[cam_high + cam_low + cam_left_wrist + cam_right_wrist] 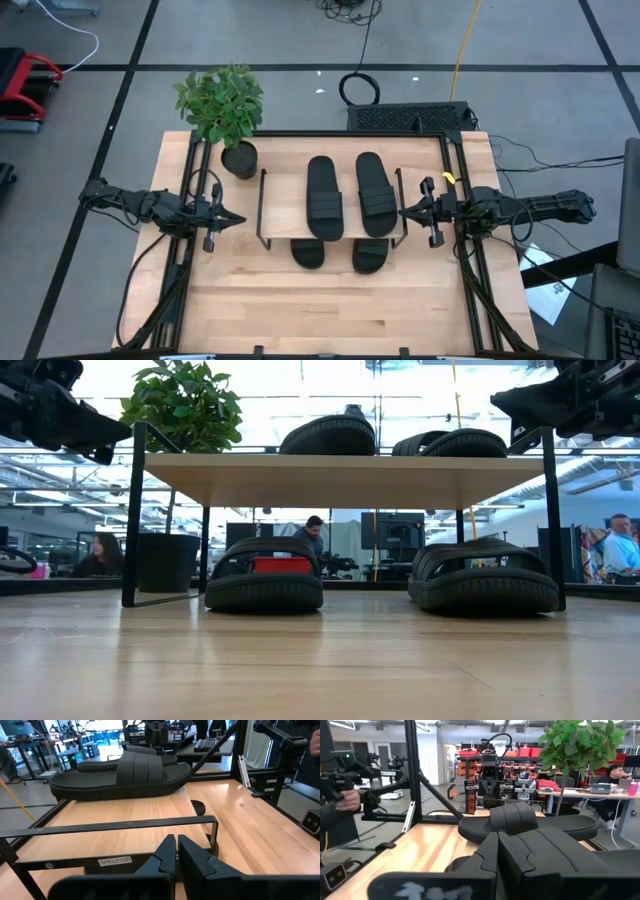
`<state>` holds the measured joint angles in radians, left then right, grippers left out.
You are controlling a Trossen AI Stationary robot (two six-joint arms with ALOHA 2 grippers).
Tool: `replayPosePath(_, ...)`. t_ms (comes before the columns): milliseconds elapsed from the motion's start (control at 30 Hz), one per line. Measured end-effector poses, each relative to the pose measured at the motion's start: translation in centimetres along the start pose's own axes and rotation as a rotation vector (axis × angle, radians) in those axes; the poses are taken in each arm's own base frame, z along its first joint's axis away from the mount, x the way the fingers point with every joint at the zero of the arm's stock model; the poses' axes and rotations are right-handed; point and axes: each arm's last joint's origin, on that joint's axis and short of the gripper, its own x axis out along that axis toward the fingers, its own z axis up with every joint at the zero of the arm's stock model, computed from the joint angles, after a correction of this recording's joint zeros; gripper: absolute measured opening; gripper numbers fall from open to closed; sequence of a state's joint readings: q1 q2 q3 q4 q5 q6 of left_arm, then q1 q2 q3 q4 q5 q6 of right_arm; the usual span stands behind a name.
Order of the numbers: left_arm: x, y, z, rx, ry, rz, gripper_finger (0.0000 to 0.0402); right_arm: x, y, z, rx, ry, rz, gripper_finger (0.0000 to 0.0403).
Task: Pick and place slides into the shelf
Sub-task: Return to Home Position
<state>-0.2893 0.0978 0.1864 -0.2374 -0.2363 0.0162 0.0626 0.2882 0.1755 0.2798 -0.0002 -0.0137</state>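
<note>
The shelf stands mid-table, a light top board on black wire legs. Two black slides lie sole-down on the board, also seen in the low view. Two more slides sit on the tabletop under the board, one end of each poking out toward the near edge. My left gripper hovers shut just left of the shelf. My right gripper hovers shut just right of it. Both point at the shelf.
A potted plant stands at the shelf's far left corner. Black frame rails run along the table's left and right sides. Bare tabletop lies toward the near edge. People sit in the room behind; a hand shows beyond the table.
</note>
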Motion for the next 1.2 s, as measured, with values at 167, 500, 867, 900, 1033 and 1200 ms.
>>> replayPosePath(167, 0.00, 0.00, 0.00, -0.026, -0.001, 0.000, 0.0011, 0.00, 0.00, -0.01, -0.006, 0.000, 0.000, 0.0000)
replayPosePath(500, 0.00, -0.01, 0.01, -0.031, -0.001, -0.002, 0.0025, 0.00, -0.01, -0.02, -0.006, 0.001, -0.003, 0.0000)
replayPosePath(867, 0.00, 0.00, 0.03, -0.041, -0.002, -0.002, 0.0036, 0.00, 0.00, -0.01, 0.000, 0.001, -0.001, 0.0000)
replayPosePath(900, 0.00, -0.01, 0.03, -0.041, -0.002, -0.002, 0.0036, 0.00, 0.00, -0.01, 0.001, 0.001, -0.001, 0.0000)
replayPosePath(1033, 0.00, -0.01, 0.03, -0.041, -0.002, -0.002, 0.0036, 0.00, 0.00, 0.00, 0.001, 0.001, 0.000, 0.0000)
replayPosePath(1200, 0.00, -0.01, 0.03, -0.041, -0.002, -0.002, 0.0035, 0.00, 0.00, -0.02, 0.001, 0.001, 0.000, 0.0000)
